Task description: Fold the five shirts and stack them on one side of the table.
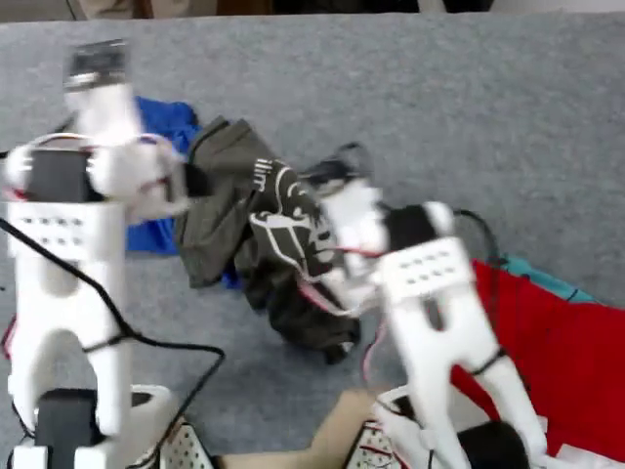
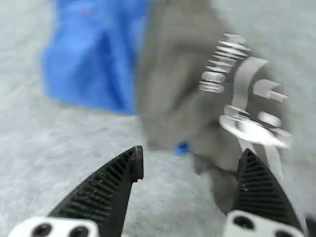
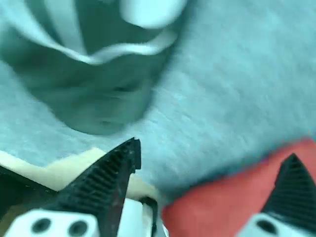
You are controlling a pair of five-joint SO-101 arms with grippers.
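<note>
Lying crumpled mid-table, the olive shirt with its white print overlaps the blue shirt on its left. The left gripper hangs wide open and empty over that overlap. The right gripper, open wider and also empty, hangs over the grey table between the olive shirt and the red shirt at the near right. A teal shirt edge shows at the red shirt's far side.

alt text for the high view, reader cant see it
A crumpled dark olive shirt with white print lies in the middle of the grey table, between the white left arm and right arm. A blue shirt lies partly under it by the left arm; a red shirt lies by the right arm.
</note>
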